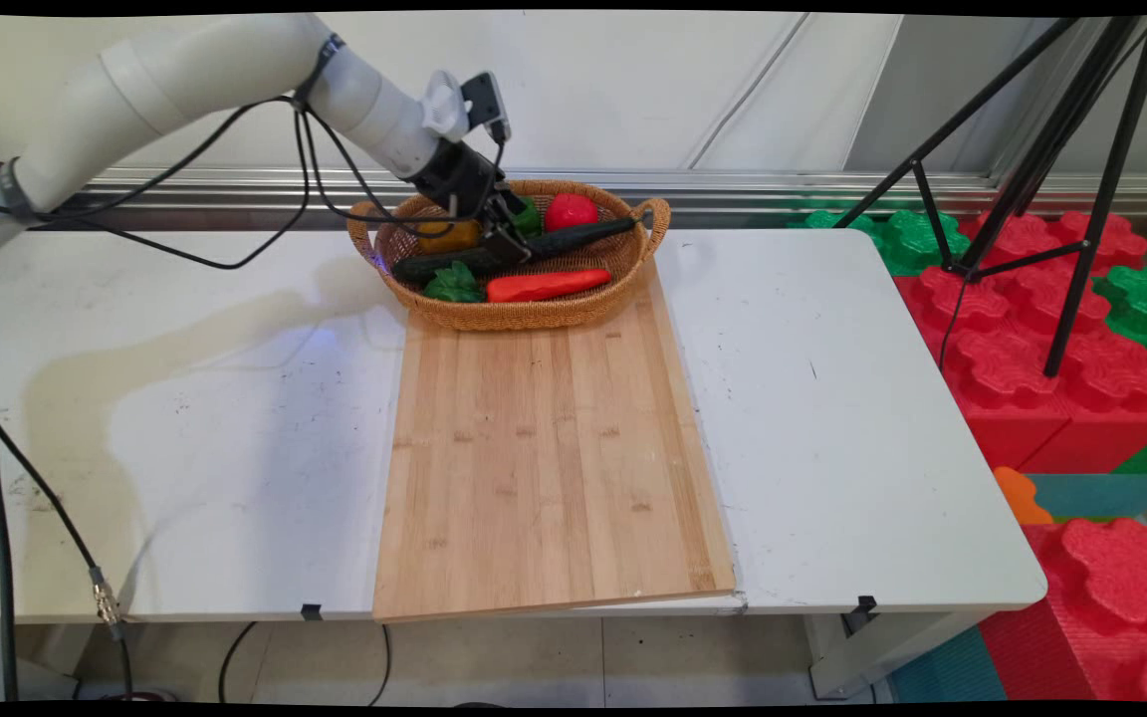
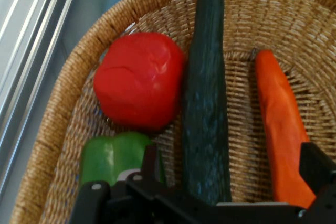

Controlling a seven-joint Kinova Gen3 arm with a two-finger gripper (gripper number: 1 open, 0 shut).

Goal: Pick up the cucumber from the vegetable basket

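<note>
Here the black two-finger gripper [image 1: 506, 242] is lowered into the oval woven wicker basket [image 1: 633, 261], fingers spread apart on either side of the long dark green cucumber [image 2: 206, 108], which is straddled but not yet clamped. Beside it lie the round red tomato [image 2: 139, 80], the green pepper piece [image 2: 113, 158] and the orange-red carrot [image 2: 281, 129]. The basket rests on the far end of the pale bamboo cutting board [image 1: 544, 458].

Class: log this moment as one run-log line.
gripper: open, astride cucumber | basket: tomato, carrot, green pepper | basket on cutting board
</note>
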